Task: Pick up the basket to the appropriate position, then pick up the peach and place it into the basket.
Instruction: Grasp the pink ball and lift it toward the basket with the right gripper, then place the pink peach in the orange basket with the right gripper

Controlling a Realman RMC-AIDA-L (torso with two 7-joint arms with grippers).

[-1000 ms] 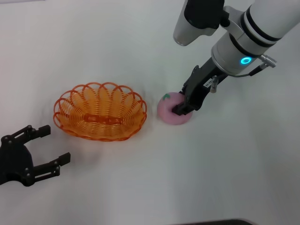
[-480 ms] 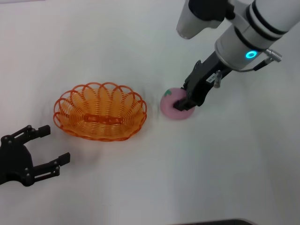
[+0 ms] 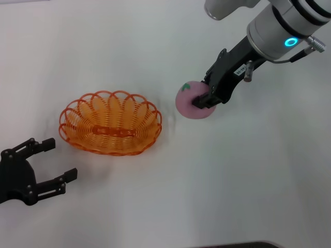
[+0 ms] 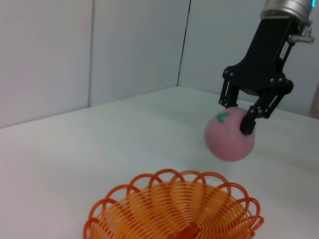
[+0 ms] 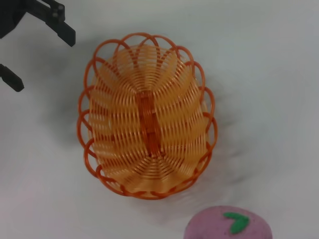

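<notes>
Head view: peach (image 3: pixel 192 102) clamped in the right hand (image 3: pixel 202 101), lifted clear of the white surface (image 3: pixel 232 181) and hanging to the right of the basket (image 3: pixel 109 123), not yet over it. Basket empty, resting on the surface between the two arms. Left hand (image 3: pixel 44 165) parked low at the near left, fingers spread, gripping nothing, just beside the basket's left end.

Left wrist view: peach (image 4: pixel 229 137) in mid-air beyond the basket's far rim (image 4: pixel 174 178), pinched from above by the right hand (image 4: pixel 244 119), green leaf mark facing the camera.

Right wrist view: basket (image 5: pixel 147 149) seen from above, nothing inside; peach (image 5: pixel 230 225) at the frame's edge; left hand (image 5: pixel 35 35) apart from the rim.

Judged from this: basket placed, peach picked, carry and drop into the basket left to do.
</notes>
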